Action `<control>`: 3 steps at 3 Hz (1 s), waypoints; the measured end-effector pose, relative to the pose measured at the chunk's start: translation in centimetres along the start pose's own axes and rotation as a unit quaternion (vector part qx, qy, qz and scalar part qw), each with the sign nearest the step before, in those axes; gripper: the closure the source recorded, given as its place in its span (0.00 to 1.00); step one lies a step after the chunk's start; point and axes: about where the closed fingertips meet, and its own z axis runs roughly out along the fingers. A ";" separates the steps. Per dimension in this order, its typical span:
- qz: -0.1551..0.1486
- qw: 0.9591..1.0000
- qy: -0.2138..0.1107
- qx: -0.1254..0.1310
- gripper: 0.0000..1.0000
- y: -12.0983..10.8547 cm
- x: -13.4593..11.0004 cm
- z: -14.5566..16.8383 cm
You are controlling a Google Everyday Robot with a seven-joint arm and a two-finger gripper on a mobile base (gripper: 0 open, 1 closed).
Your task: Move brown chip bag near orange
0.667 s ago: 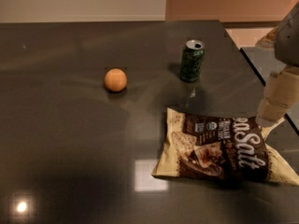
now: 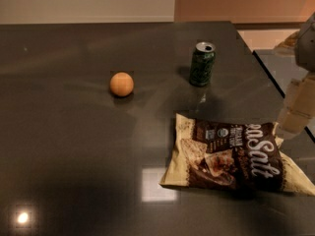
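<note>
Gripper: the gripper (image 2: pixel 294 113) was at the right edge of the frame, a pale blurred shape just above the upper right corner of the brown chip bag (image 2: pixel 236 154).
Grip state: it was released, not clenched. I could not tell whether it touched the bag or only stood just beside it.
Brown chip bag: it lay flat on the dark table (image 2: pixel 74 146) in the lower right of the frame, printed side up.
Orange: the orange (image 2: pixel 121 84) sat left of centre in the upper half, well apart from the bag.
Green soda can: the green soda can (image 2: pixel 202 64) stood upright above the bag in the frame (it is not part of my task).
What changed: compared with the moment before, the gripper had shifted a little toward the right edge of the frame. The bag, the orange and the can kept their places.
Meaning for the task: I judged that the move had not begun, because the bag was no nearer to the orange.
Next need: a firm hold on the right part of the bag, then a carry or drag toward the upper left, passing below the can.
Risk: the crinkly bag might slip, and a push could roll the orange away.
</note>
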 end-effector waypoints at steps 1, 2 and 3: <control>-0.002 0.999 -0.018 -0.027 0.00 2.0 0.4 0.7; -0.015 0.999 -0.031 -0.041 0.00 4.2 0.7 1.7; -0.029 0.997 -0.036 -0.057 0.00 5.9 0.8 3.6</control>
